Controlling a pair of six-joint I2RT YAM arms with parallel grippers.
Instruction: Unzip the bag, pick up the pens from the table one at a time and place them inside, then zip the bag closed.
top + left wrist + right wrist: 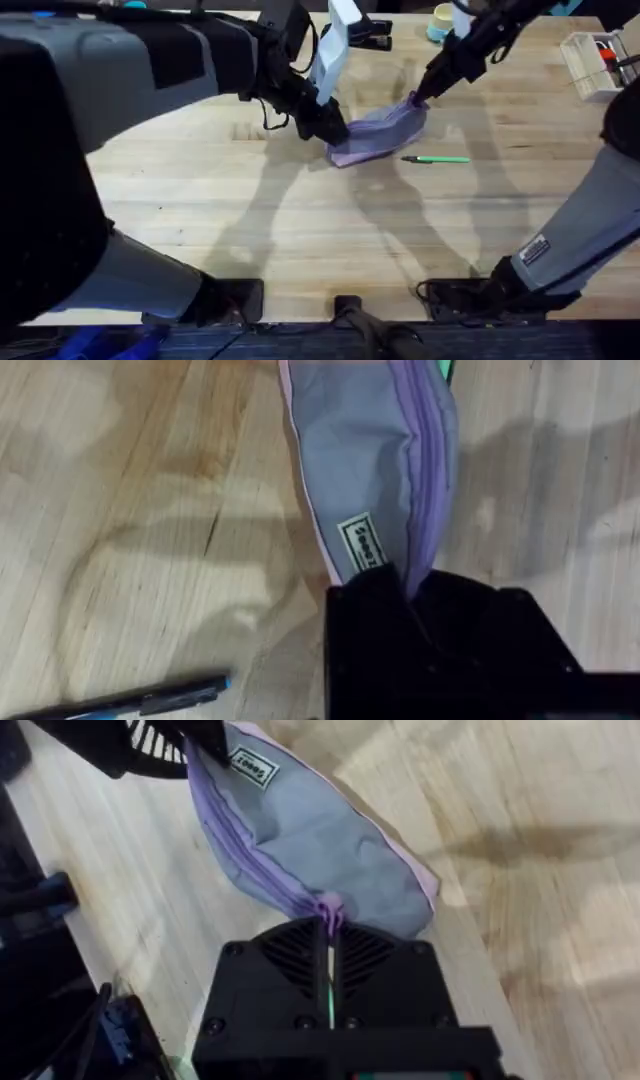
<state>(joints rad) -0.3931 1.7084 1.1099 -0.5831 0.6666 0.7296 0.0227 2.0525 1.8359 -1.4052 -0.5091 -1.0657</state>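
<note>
Stretching diagonally mid-surface (300, 230), the bag (378, 135) is pinched at both ends: left jaws (335, 133) closed on its near end, right jaws (418, 100) on the far; green pen (436, 159) lies beside, open room nearer.

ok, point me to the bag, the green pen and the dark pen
bag (378, 135), overhead view, middle of the fabric side.
green pen (436, 159), overhead view, middle of the barrel.
dark pen (150, 700), left wrist view, barrel near the blue end.
</note>
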